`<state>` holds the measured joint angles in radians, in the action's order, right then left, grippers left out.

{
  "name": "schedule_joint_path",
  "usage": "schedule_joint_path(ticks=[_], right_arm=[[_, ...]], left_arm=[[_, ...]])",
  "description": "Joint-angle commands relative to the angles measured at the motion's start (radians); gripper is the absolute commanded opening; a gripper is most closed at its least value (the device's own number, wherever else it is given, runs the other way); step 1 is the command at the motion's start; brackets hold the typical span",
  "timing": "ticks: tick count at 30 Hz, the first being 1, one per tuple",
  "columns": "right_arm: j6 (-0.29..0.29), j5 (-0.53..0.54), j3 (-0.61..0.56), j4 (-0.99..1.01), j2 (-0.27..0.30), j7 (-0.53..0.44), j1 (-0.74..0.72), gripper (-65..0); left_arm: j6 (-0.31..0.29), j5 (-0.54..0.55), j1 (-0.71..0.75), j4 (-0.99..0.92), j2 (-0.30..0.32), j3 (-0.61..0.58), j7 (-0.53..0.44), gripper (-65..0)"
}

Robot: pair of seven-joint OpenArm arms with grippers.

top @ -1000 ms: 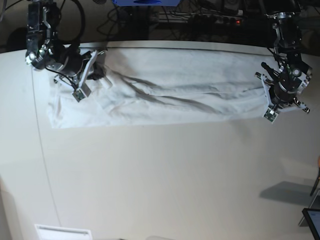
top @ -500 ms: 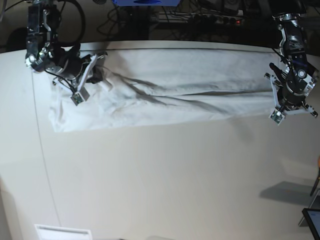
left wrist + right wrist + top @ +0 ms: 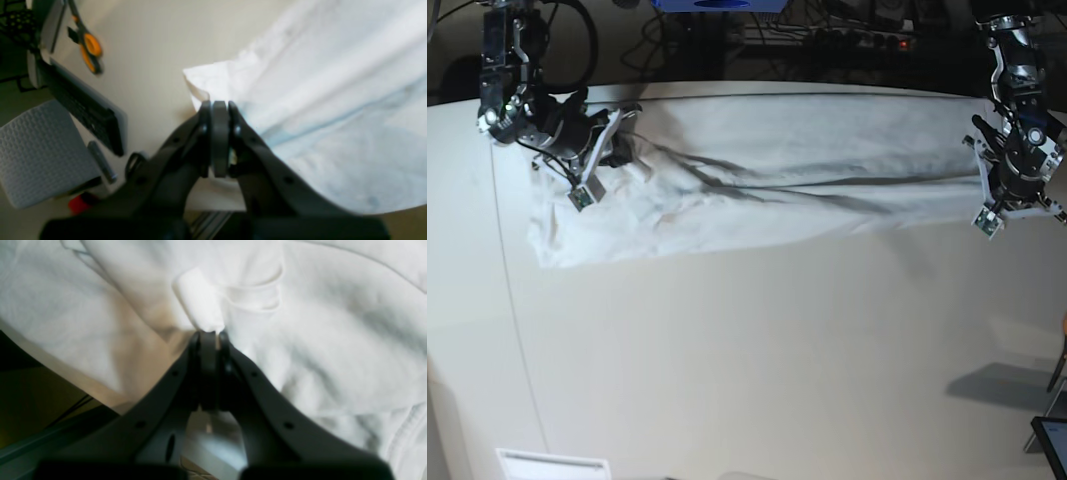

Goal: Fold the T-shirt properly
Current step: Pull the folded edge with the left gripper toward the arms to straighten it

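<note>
The white T-shirt [image 3: 807,170] lies stretched in a long band across the far part of the table, with long creases running along it. On the left of the base view, my right gripper [image 3: 632,152] is shut on a bunched fold of the T-shirt [image 3: 333,340]. The right wrist view shows that gripper [image 3: 208,333] with cloth pinched at its tips. On the right, my left gripper [image 3: 983,170] is shut on the shirt's end. Its tips [image 3: 217,105] clamp a corner of the T-shirt [image 3: 333,83], lifted off the table.
The left wrist view shows orange-handled scissors [image 3: 88,50], a dark keyboard-like device [image 3: 83,110] and a grey padded seat-like thing beyond the shirt's corner. Cables run along the table's back edge. A white sheet [image 3: 552,463] lies at the front left.
My left gripper has moved outward to the right and a little back, pulling the shirt's end with it; the cloth is drawn longer and tauter. The right gripper has barely moved.
</note>
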<state>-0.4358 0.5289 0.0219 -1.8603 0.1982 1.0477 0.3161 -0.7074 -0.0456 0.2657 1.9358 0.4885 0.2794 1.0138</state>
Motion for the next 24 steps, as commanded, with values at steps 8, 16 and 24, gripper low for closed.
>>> schedule_joint_path(ticks=[8, 16, 24], right_arm=[[0.001, 0.009, 0.006, -0.012, 0.008, -0.013, -0.008, -64.7], [0.002, 0.007, 0.006, -0.011, 0.008, -0.014, -0.008, -64.7], [0.002, -0.138, 0.005, -0.011, -0.024, -0.014, -0.007, -64.7]], left_arm=[[0.009, -0.029, 0.042, 0.011, 0.068, -0.091, 0.000, -65.0], [0.009, -0.210, 0.053, -0.042, 0.068, -0.217, 0.000, -65.0], [0.009, -0.328, 0.053, -0.129, 0.065, -0.323, -0.049, -65.0]])
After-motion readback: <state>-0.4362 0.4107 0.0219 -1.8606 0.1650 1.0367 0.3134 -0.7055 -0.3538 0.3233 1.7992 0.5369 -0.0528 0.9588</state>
